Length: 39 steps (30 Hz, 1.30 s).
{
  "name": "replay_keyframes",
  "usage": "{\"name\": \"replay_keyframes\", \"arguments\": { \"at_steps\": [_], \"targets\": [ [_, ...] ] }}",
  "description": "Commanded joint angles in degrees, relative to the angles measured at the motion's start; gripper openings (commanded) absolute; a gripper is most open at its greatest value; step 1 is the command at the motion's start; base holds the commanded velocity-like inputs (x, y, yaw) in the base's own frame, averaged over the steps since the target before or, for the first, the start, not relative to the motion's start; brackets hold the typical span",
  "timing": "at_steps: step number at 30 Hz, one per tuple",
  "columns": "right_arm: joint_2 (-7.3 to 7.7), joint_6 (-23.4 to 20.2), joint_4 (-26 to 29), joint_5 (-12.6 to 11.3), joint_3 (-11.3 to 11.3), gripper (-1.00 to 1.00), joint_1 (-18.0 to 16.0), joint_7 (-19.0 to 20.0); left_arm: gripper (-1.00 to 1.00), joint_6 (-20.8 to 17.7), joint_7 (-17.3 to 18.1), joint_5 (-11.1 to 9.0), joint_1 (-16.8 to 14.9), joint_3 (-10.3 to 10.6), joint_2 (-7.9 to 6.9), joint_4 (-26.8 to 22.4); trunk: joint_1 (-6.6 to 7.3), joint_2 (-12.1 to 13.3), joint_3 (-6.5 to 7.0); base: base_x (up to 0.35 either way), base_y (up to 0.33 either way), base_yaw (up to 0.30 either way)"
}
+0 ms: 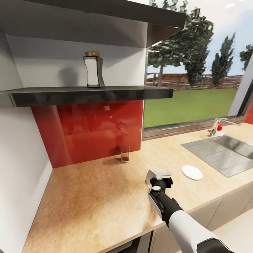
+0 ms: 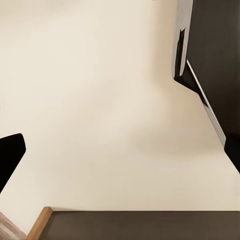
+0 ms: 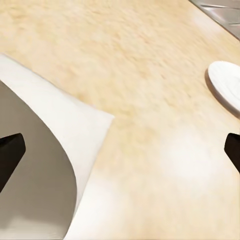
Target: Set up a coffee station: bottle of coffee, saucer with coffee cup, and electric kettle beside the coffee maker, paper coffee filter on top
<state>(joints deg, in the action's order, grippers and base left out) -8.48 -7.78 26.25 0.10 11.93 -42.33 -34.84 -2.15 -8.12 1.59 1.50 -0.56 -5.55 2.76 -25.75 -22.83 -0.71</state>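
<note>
Hovering low over the countertop [image 1: 105, 182], the right gripper [image 1: 160, 175] has the paper coffee filter [image 3: 60, 165] raised off the surface at its fingers, apparently held. The saucer [image 1: 192, 172] waits nearby; the bottle of coffee [image 1: 93, 70] sits up on the shelf [image 1: 88, 94].

A home kitchen: beige countertop [image 1: 105, 189], steel sink [image 1: 225, 151], red backsplash [image 1: 91, 130], wall shelf [image 1: 88, 94].

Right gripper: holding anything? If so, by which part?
The right gripper looks to have the paper coffee filter hanging from it above the countertop, but the contact point is hidden, so neither the grip nor the gripped part can be confirmed.
</note>
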Motion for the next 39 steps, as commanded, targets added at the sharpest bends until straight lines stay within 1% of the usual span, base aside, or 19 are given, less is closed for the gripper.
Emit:
{"name": "replay_keyframes", "arguments": {
  "at_steps": [1,5,9,10,13,16,20,27,37,39],
  "targets": [
    [0.04,-0.6,0.0,0.0,0.4,1.0,0.0,-0.4,1.0,-0.2,-0.1,0.2,0.0,-0.1,0.01,0.0,-0.03,-0.1,-0.07,0.013,0.0,0.0],
    [0.04,-0.6,0.0,0.0,0.4,1.0,0.0,-0.4,1.0,-0.2,-0.1,0.2,0.0,-0.1,0.01,0.0,-0.03,-0.1,-0.07,0.012,0.0,0.0],
    [0.04,-0.3,-1.2,-0.1,0.4,1.0,0.0,-0.3,1.0,-0.2,-0.1,0.2,0.0,-0.1,0.01,-0.1,-0.03,-0.1,-0.07,0.102,0.0,0.0],
    [0.04,1.1,-2.1,-0.1,0.5,1.0,0.0,-0.3,1.0,-0.2,-0.1,0.2,0.0,-0.1,0.01,-0.1,-0.03,-0.1,-0.07,0.052,0.0,0.0],
    [0.04,1.9,-2.3,0.0,0.5,1.0,0.0,-0.3,1.0,-0.2,-0.1,0.2,0.0,-0.1,0.01,-0.1,-0.03,-0.1,-0.07,0.027,0.0,0.0],
    [0.04,2.1,-2.6,0.0,0.4,1.0,0.0,-0.4,1.0,-0.2,-0.1,0.2,0.0,-0.1,0.01,-0.1,-0.03,-0.1,-0.07,0.007,0.0,0.0],
    [0.04,2.3,-4.3,-0.1,0.4,1.0,0.0,-0.3,1.0,-0.3,-0.1,0.2,0.0,-0.1,0.01,-0.1,-0.03,-0.1,-0.07,0.031,0.0,0.0],
    [0.04,2.3,-4.6,-0.1,0.4,1.0,0.0,-0.3,1.0,-0.3,-0.2,0.2,0.0,-0.1,-0.1,-0.1,-0.03,-0.1,-0.07,0.123,0.0,0.0],
    [0.04,2.3,-6.0,-0.1,0.4,1.0,0.0,-0.3,1.0,-0.3,-0.2,0.2,0.0,-0.1,0.01,0.0,-0.03,-0.1,-0.07,0.008,0.0,0.0],
    [0.06,3.0,-6.6,-0.1,0.4,1.0,0.0,-0.3,1.0,-0.3,-0.2,0.2,0.0,-0.1,0.01,0.0,-0.03,-0.1,-0.07,0.0,0.0,0.0]
  ]
}}
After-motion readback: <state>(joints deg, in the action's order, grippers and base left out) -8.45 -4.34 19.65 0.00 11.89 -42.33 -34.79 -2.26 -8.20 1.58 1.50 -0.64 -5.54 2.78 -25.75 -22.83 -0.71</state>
